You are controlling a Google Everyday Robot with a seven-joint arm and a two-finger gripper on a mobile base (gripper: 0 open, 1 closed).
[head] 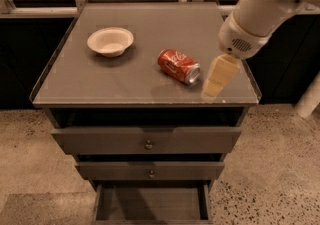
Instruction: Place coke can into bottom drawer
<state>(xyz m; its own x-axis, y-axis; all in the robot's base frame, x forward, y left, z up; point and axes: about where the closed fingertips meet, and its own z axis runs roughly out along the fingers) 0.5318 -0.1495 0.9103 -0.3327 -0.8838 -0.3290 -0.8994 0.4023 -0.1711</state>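
One step pending, the grasp: coke can (179, 66) lies sideways, my gripper (213, 85) just right of it; claw state, cannot tell. Then down into open bottom drawer (150, 205).

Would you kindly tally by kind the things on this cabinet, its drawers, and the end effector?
coke can: 1
bowl: 1
drawers: 3 (top drawer, middle drawer, bottom drawer)
end effector, above the cabinet top, right of the can: 1
Total: 6

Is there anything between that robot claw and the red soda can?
No. The camera view shows only bare grey cabinet top between the gripper, hovering at the right, and the coke can.
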